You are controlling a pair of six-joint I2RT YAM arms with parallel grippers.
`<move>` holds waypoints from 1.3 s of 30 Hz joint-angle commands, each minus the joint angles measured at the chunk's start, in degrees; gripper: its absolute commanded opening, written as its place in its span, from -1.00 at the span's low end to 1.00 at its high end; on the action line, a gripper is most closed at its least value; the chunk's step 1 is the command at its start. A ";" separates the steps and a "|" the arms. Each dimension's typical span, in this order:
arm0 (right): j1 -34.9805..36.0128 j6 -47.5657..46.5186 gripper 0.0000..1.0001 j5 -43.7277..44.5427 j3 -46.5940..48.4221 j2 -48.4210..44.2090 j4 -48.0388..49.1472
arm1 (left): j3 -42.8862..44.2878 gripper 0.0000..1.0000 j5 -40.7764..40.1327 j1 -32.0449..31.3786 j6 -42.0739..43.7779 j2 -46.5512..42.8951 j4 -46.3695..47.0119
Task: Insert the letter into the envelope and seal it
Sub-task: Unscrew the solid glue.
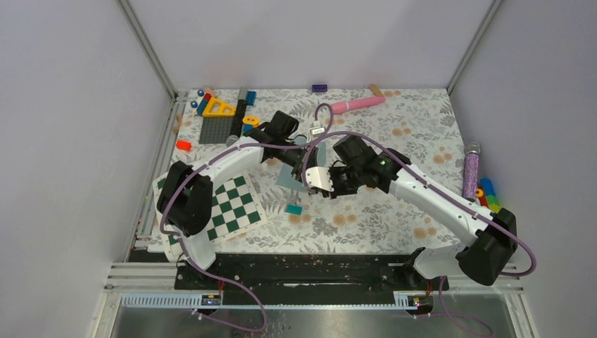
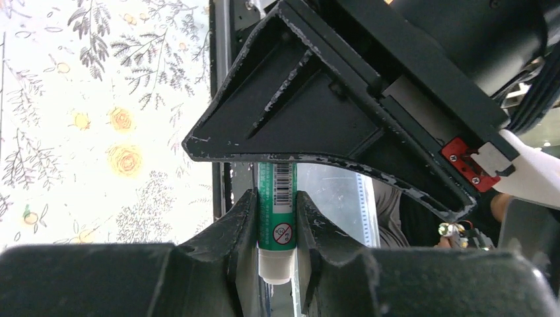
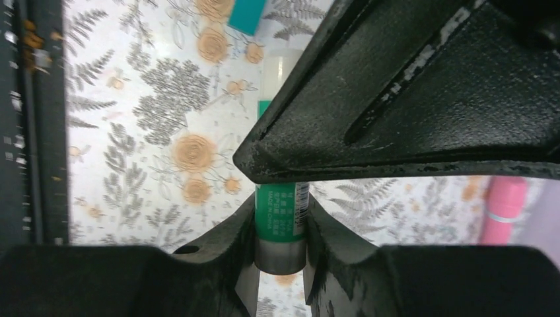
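Wrist views: you're pinching glue stick with left hand and right hand together. Envelope lying on desk below; letter not showing, likely inside. Gluing, sealing remaining.

Counting up: two arms in play, one green glue stick, one teal envelope, one checkerboard, one small teal block, one pink cylinder, one purple glitter tube.

Top cam high, near side, faces down at table; wrist cams close-up, share glue stick.
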 commanded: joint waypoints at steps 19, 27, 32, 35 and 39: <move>-0.75 -10.86 0.39 7.18 -13.29 -17.16 13.25 | -12.13 -1.00 3.31 2.93 -34.95 -0.90 48.13; 1.42 -13.86 0.32 13.40 -14.37 -13.46 19.84 | -11.54 -1.00 2.77 2.84 -32.79 -0.68 44.80; 1.58 -14.69 0.13 16.50 -13.77 -11.78 22.40 | -11.60 -1.00 2.75 2.76 -32.86 -0.47 44.80; 1.84 -15.01 -0.01 16.09 -13.73 -11.59 21.77 | -11.51 -1.00 2.79 2.75 -32.83 -0.21 44.79; 2.33 -15.10 -0.07 15.20 -13.58 -11.08 20.70 | -11.47 -1.00 2.75 2.75 -32.86 -0.02 44.71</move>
